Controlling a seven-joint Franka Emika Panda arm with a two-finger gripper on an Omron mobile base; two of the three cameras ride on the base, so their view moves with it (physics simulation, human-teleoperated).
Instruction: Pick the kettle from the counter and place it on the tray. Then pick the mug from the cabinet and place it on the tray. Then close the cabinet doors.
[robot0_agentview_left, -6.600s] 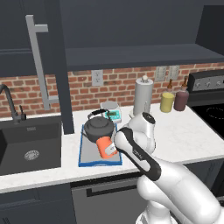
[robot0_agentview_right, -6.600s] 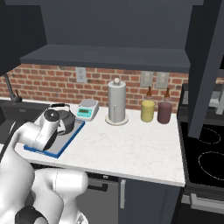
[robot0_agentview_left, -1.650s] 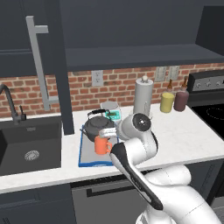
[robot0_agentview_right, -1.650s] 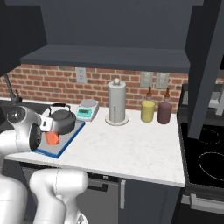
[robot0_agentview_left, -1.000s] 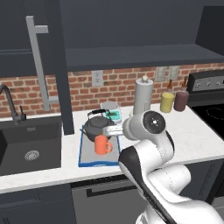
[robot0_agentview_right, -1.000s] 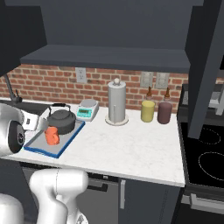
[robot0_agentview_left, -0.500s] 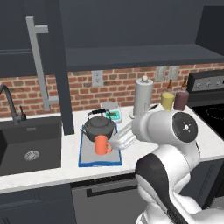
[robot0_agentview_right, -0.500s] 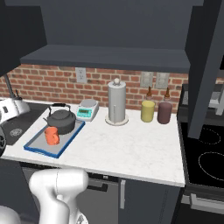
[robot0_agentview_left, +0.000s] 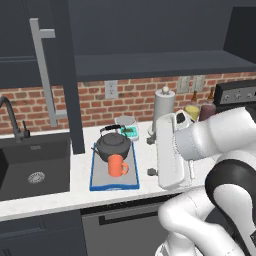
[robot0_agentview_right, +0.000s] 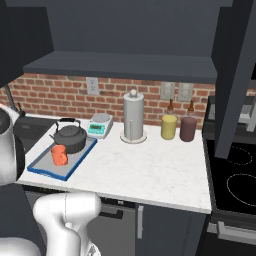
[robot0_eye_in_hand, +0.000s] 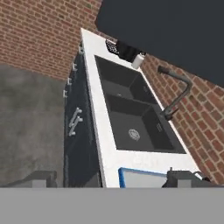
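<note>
At the far left of the left base view, the black sink sits in the white counter, and a dark tap stands behind it. Above the sink hangs an open cabinet door with a long grey bar handle.

Next comes the tray, flat on the counter just to the right of the sink. The kettle sits on the back part of the tray. The mug stands upright on the tray, right in front of the kettle and touching it or very close to it. A small scale sits just behind the tray by the brick wall.

Further right is the tall paper towel roll, then a yellow jar and a dark red jar side by side near the wall. The robot's big white arm fills the right side of this view, in front of the jars.

In the right base view the other cabinet door hangs open at the far right, above the black stove.

In the hand view the gripper is wide open and holds nothing. Its two dark tips stand far apart at the bottom. It looks along the counter over the sink, and a blue corner of the tray shows between the tips.
</note>
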